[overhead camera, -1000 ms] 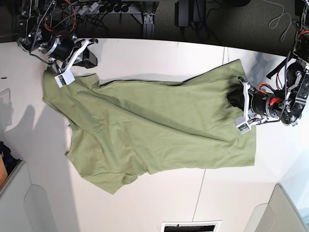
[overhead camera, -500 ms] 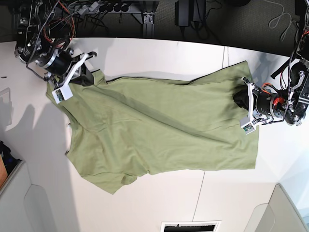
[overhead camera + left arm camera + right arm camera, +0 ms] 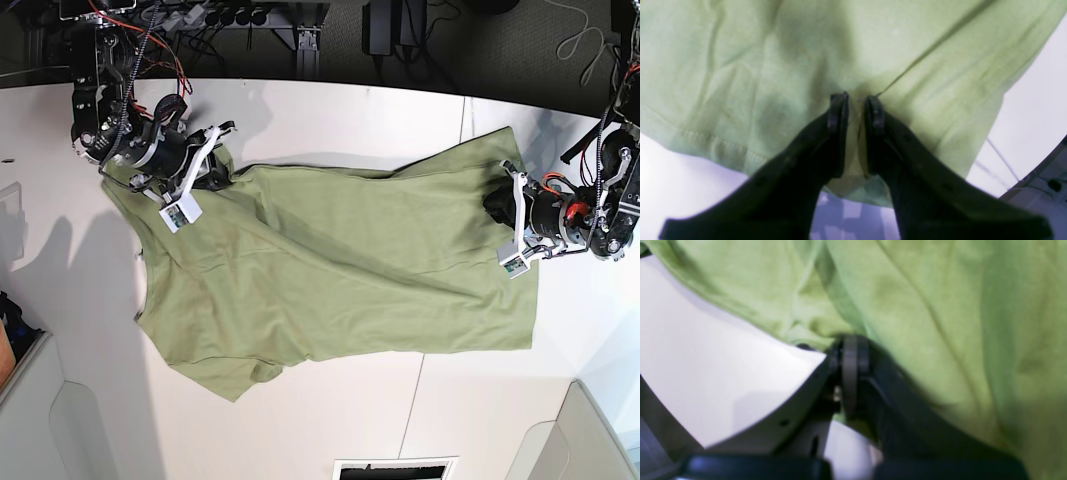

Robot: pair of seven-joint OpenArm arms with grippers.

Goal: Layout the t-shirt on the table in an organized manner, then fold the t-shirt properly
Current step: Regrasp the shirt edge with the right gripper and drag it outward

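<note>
Both claws pinch opposite edges of the olive t-shirt (image 3: 330, 260) sprawled across the white table (image 3: 330, 115), right gripper (image 3: 212, 170) at upper left, left gripper (image 3: 497, 205) at right, apparently to stretch it flat

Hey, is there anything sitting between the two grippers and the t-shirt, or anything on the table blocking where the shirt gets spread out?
Nothing visible. Both the left gripper and right gripper are already pinching the t-shirt, and the bare table around it shows no other objects.
</note>
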